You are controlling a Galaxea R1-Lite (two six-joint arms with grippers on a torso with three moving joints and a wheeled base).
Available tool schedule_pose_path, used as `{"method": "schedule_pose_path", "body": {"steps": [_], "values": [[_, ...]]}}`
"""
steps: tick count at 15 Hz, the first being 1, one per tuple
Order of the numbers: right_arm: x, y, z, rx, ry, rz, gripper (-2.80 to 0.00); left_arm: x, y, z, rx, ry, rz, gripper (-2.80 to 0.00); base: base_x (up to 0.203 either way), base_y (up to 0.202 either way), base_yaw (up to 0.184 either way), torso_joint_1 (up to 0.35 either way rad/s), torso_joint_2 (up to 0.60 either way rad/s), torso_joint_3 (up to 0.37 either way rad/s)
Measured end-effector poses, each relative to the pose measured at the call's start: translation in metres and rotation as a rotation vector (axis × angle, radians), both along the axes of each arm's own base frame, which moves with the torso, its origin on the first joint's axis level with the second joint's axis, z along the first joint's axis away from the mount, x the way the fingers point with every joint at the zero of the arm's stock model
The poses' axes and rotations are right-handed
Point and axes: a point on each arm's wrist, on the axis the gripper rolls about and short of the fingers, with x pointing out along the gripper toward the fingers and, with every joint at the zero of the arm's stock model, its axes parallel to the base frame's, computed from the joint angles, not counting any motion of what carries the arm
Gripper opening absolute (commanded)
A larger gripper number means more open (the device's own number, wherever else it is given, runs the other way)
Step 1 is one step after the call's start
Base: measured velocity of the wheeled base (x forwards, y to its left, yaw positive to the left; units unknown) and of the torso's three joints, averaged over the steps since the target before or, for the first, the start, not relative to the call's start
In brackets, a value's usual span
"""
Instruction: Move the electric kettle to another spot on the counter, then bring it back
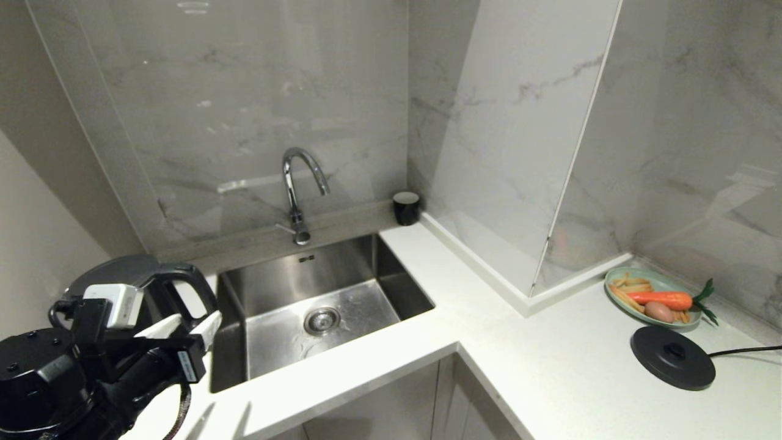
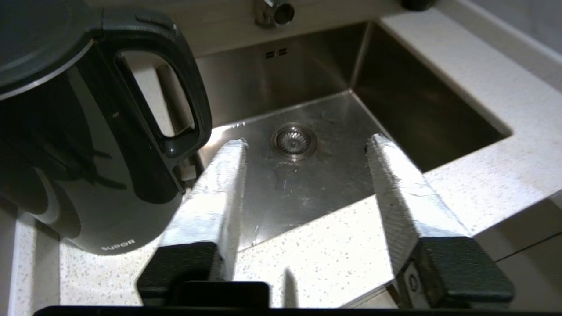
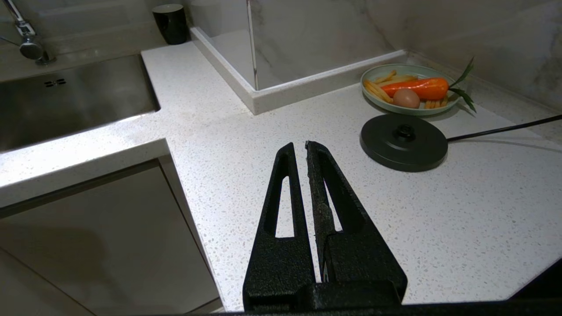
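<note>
- Left wrist view puts the electric kettle point(image 2: 88, 131) upright on the strip of counter point(image 2: 483, 145) to the left of the sink point(image 2: 307, 131), its loop handle point(image 2: 175, 92) turned toward the basin.
- The left gripper point(image 2: 307, 149) hangs just beside that handle with its two white fingers point(image 2: 219, 193) parted and nothing between them; the nearer finger sits close to the handle's lower end, and I cannot tell whether it touches.
- The right gripper point(image 3: 304, 149) is parked over the counter's right stretch, its jaws pressed together and empty, near the round base disc point(image 3: 403, 142) and the plate of food point(image 3: 408, 90).
- Handling, as a judgement: the body is glossy, wide and rigid, so it would likely slip in a pinch and overfill the jaws. The handle's upright bar is the sensible hold, taken high so the kettle hangs plumb.
- Weight is unknown: the lid point(image 2: 35, 39) is shut and the wall opaque, so any water inside is hidden.
- In the head view the left arm covers most of the kettle point(image 1: 146, 275); only lid and handle show.
- The spout faces away and is not visible.
</note>
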Motion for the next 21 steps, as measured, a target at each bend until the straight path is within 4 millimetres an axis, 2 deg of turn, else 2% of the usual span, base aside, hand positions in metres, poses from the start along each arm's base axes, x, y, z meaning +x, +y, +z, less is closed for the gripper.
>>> {"method": "schedule_pose_path", "body": {"steps": [6, 10, 14, 18, 21], "values": [[0.0, 0.0, 0.0, 0.0, 0.0, 0.0, -2.8, -0.036, 0.003, 0.024, 0.026, -0.043, -0.008, -2.8, 0.0, 0.0, 0.0, 0.0, 0.0, 0.0], [0.0, 0.0, 0.0, 0.0, 0.0, 0.0, -2.8, -0.055, 0.012, 0.05, 0.111, -0.108, 0.156, -2.8, 0.0, 0.0, 0.0, 0.0, 0.0, 0.0], [0.0, 0.0, 0.0, 0.0, 0.0, 0.0, -2.8, -0.097, 0.027, 0.073, 0.175, -0.112, 0.313, -2.8, 0.0, 0.0, 0.0, 0.0, 0.0, 0.0], [0.0, 0.0, 0.0, 0.0, 0.0, 0.0, -2.8, -0.144, 0.043, 0.065, 0.226, -0.04, 0.454, -2.8, 0.0, 0.0, 0.0, 0.0, 0.0, 0.0], [0.0, 0.0, 0.0, 0.0, 0.0, 0.0, -2.8, -0.172, 0.045, 0.042, 0.232, -0.079, 0.429, -2.8, 0.0, 0.0, 0.0, 0.0, 0.0, 0.0]]}}
